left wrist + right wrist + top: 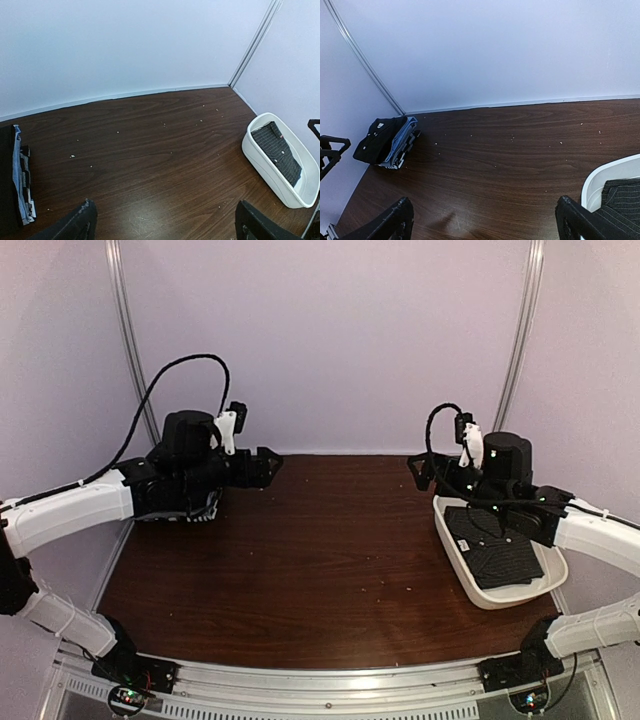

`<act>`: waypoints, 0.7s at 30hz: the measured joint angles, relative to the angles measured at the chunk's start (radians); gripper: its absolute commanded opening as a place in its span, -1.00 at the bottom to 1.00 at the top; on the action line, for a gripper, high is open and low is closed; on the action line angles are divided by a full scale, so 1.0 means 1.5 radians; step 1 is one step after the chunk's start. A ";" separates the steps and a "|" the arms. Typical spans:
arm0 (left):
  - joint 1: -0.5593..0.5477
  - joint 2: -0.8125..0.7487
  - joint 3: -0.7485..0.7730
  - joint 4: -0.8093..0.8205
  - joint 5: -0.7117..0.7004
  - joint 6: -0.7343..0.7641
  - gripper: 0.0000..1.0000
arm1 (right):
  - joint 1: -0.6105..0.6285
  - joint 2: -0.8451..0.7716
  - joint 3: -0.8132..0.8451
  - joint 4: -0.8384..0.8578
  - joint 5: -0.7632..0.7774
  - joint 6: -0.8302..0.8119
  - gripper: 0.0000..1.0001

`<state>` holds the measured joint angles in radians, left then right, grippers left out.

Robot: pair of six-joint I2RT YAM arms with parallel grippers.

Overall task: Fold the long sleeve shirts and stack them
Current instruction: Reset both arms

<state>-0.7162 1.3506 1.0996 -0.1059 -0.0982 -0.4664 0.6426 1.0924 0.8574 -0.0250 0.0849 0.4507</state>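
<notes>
A blackish long sleeve shirt with a fine pale pattern (497, 548) lies folded in the white tub (452, 552) at the right; it also shows in the left wrist view (278, 152) and the right wrist view (621, 199). A plain black folded shirt (376, 137) tops a stack of folded clothes (400, 145) at the far left by the wall, mostly hidden under my left arm from above (198, 512). My left gripper (270, 468) (165, 227) hangs open over bare table. My right gripper (416, 472) (482, 222) is open too, above the tub's far end. Neither holds anything.
The dark wood table (320, 560) is walled by pale panels at the back and sides. Small pale specks dot the wood. The tub (265, 166) sits near the right edge, and the stack (19, 186) lies at the left edge.
</notes>
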 measured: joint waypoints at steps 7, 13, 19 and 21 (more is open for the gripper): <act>0.000 0.000 0.000 0.000 -0.013 0.003 0.95 | 0.000 0.000 0.001 -0.001 0.013 -0.003 1.00; 0.000 -0.007 0.000 0.001 -0.017 0.004 0.95 | 0.000 0.000 0.002 -0.001 0.020 -0.005 1.00; 0.000 -0.020 -0.005 0.006 -0.022 0.005 0.95 | 0.000 0.000 0.003 0.000 0.029 -0.004 1.00; 0.000 -0.020 -0.006 0.006 -0.023 0.006 0.95 | 0.000 -0.002 0.003 0.000 0.032 -0.004 1.00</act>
<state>-0.7162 1.3212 1.0904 -0.0975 -0.1329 -0.4580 0.6426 1.0897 0.8616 -0.0254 0.1329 0.4446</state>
